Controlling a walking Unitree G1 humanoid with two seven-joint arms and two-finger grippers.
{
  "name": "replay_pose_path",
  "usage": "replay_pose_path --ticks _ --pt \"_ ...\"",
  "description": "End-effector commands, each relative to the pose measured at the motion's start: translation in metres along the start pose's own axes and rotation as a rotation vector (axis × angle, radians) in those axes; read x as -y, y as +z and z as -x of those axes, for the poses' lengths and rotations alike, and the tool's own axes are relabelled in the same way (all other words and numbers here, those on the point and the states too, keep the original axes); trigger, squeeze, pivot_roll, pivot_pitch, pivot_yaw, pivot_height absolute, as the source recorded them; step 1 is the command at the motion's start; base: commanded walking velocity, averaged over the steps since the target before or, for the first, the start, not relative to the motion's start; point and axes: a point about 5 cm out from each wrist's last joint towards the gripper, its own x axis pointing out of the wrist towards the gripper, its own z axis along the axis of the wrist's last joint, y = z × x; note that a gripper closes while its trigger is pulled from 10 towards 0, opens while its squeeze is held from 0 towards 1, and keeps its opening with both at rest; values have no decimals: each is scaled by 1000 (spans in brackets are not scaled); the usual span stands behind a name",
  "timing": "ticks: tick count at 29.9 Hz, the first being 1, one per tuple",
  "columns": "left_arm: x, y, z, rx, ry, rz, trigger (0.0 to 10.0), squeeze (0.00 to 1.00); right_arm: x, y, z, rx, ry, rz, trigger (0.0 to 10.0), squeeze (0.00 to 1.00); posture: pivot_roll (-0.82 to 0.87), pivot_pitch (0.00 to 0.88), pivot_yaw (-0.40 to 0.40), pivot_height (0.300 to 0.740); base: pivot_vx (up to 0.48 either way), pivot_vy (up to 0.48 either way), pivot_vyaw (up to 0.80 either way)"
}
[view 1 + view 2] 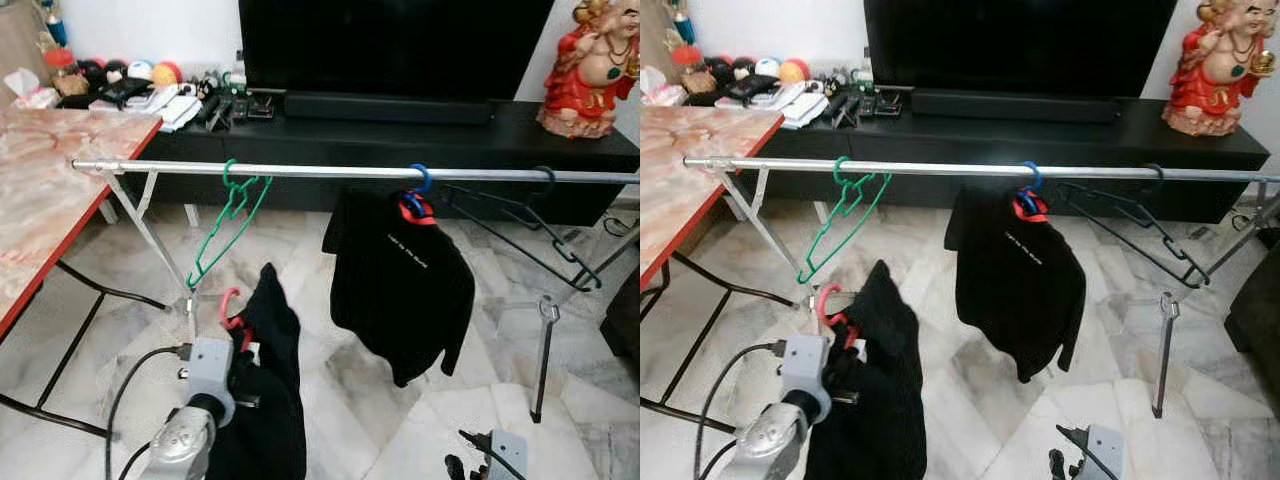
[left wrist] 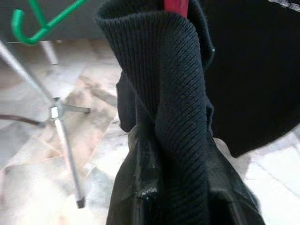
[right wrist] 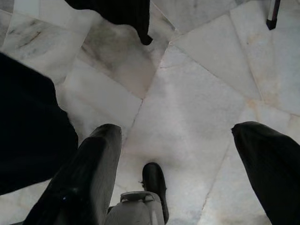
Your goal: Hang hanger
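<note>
A silver clothes rail [image 1: 330,172] crosses the room in front of me. From it hang an empty green hanger [image 1: 230,225], a blue hanger carrying a black shirt [image 1: 405,270], and an empty black hanger [image 1: 520,225]. Below the rail, my left gripper [image 2: 180,154] is shut on a black garment [image 1: 270,400] draped over a red hanger, whose hook [image 1: 230,305] sticks up just under the green hanger. The cloth hides most of the fingers. My right gripper [image 3: 178,136] hangs low at the right [image 1: 470,462], open over bare floor.
A marble-topped table with a red edge [image 1: 50,190] stands at the left. Behind the rail is a black TV console [image 1: 400,140] with clutter and a red statue [image 1: 590,70]. The rack's legs [image 1: 545,350] stand on the tiled floor at both ends.
</note>
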Motion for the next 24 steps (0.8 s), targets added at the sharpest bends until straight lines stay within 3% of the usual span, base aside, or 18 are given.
replay_pose_path --ticks 1,3,12,19,24 --pt "-5 14 0 62 21 -7 10000 0 2 0 0 -3 -10 -14 10000 0 16 72 -6 740 0 -428 0" --pt "-14 14 2 64 64 -17 10000 0 2 0 0 -3 -9 -13 10000 0 25 55 -9 740 0 -428 0" --pt "-21 11 7 54 98 -39 10000 0 1 -1 0 -11 -11 -20 10000 0 19 24 -7 740 27 -420 0" --pt "-19 8 12 64 94 -71 10000 0 2 -3 0 -17 -10 -17 10000 0 22 14 -9 740 0 0 0" --pt "-17 8 14 66 72 -24 10000 0 4 -3 1 -19 -10 -14 10000 0 25 17 -15 740 0 0 0"
